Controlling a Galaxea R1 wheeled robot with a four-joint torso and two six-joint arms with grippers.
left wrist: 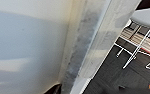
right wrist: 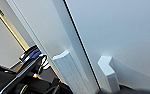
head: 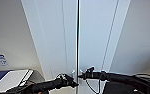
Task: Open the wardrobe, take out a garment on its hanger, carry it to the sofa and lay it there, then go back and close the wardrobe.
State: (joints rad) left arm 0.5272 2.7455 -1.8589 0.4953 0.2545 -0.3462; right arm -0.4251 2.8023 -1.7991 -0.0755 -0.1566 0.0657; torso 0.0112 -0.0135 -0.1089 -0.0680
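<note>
White wardrobe, two doors, two handles

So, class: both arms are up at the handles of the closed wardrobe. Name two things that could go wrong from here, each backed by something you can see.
1. The two handles are small and sit close either side of the door gap, so the left gripper or right gripper might slip off or catch the wrong one.
2. Both arms meet at the middle of the wardrobe, so they could bump each other as the doors swing.
</note>
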